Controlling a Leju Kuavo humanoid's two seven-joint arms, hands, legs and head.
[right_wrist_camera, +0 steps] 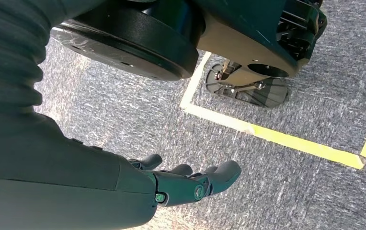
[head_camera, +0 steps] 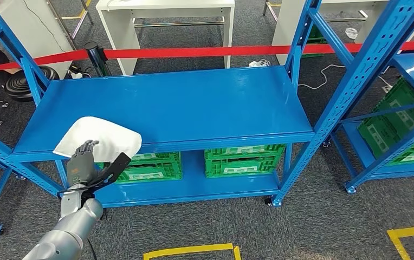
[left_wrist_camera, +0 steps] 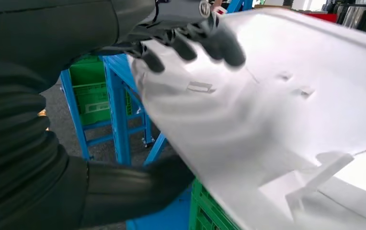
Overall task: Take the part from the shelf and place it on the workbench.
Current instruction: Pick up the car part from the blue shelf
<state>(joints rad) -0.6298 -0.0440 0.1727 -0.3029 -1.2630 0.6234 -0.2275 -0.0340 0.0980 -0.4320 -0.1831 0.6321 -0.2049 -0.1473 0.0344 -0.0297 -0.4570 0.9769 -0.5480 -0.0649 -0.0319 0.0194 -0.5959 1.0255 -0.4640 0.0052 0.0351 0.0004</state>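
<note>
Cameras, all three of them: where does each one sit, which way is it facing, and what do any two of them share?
Head view: high on the body, facing forward and down at the blue shelf; left arm and left robot hand on the white part.
Left wrist view: behind the left robot hand, facing the white part.
Right wrist view: hanging arm, facing carpet and yellow tape; right robot hand open.
Shared: head and left wrist show the part.
</note>
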